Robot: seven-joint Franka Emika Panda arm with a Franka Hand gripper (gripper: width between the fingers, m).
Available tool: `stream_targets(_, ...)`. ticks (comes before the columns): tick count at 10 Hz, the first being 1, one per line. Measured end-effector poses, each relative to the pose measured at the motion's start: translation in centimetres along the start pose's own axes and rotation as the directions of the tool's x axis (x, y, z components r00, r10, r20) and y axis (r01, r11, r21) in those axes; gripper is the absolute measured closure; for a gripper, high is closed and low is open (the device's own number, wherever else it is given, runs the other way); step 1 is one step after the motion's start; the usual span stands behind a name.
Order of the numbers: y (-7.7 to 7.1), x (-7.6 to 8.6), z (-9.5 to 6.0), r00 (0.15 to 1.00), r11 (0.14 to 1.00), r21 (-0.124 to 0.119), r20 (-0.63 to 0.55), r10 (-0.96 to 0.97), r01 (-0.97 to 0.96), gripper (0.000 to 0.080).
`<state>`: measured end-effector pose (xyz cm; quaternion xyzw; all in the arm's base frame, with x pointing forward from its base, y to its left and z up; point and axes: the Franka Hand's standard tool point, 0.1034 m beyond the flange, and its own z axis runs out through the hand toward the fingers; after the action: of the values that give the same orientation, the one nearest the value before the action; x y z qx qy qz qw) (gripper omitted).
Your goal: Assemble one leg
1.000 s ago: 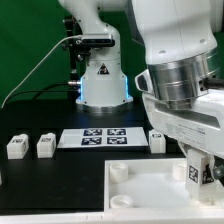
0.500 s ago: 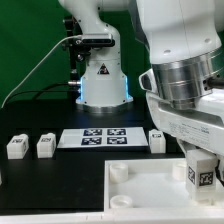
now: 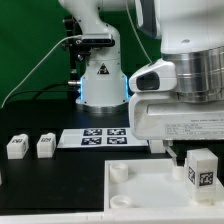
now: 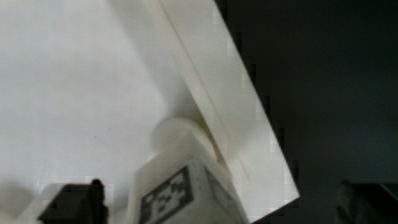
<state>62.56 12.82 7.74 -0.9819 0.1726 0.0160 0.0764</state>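
Four white legs are showing in the exterior view. The leg (image 3: 203, 170) of the task is standing upright on the large white panel (image 3: 150, 192), close to the exterior view's right edge, and its black-and-white marker is facing the camera. The arm (image 3: 185, 85) is hanging just above and behind it and is filling the upper right part of this view.

In the wrist view the gripper (image 4: 217, 203) is spreading its two dark fingers (image 4: 71, 203) wide, one on each side of the leg. A clear gap is showing between the leg and each finger, so the hand is released and is grasping nothing. The leg is sitting right beside a round socket (image 4: 178, 135) near the long edge of the panel. Whether it is seated in a socket I cannot tell.

Two other legs (image 3: 16, 147) (image 3: 45, 146) are lying side by side on the black table (image 3: 60, 185) at the exterior view's left, well apart from the panel. The marker board (image 3: 97, 137) is lying flat behind the panel, between those legs and the arm.
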Motion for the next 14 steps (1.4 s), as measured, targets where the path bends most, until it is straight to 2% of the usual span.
stream_targets(1,0.0,0.0,0.0,0.999,0.999,0.000,0.000,-0.054,0.054,0.0150)
stream_targets(2,0.2,0.1,0.0,0.976,0.976,-0.015,-0.002,-0.216,0.216,0.0150)
stream_targets(3,0.6,0.4,0.0,0.927,0.926,-0.047,-0.004,-0.375,0.374,0.0150)
stream_targets(4,0.7,0.9,-0.2,0.874,0.872,-0.067,-0.003,-0.485,0.484,0.0150)
stream_targets(6,0.6,0.9,-0.2,0.882,0.881,-0.064,-0.006,-0.470,0.469,0.0150)
stream_targets(7,0.6,0.9,-0.2,0.883,0.881,-0.064,-0.006,-0.470,0.469,0.0252)
stream_targets(8,0.5,0.8,-0.2,0.929,0.928,-0.057,-0.012,-0.370,0.369,0.0252)
stream_targets(9,0.3,0.7,-0.2,0.962,0.961,-0.049,-0.016,-0.274,0.273,0.0430)
stream_targets(10,0.4,0.8,-0.2,0.981,0.980,-0.046,-0.020,-0.195,0.194,0.0430)
stream_targets(11,0.5,0.8,-0.1,0.998,0.997,-0.037,-0.025,-0.061,0.061,0.0501)
stream_targets(12,0.6,0.9,-0.1,0.998,0.998,-0.025,-0.029,0.050,-0.050,0.0501)
stream_targets(13,0.7,1.0,-0.1,0.986,0.986,-0.006,-0.029,0.167,-0.167,0.0501)
stream_targets(14,0.9,1.2,-0.1,0.944,0.944,0.024,-0.025,0.329,-0.328,0.0501)
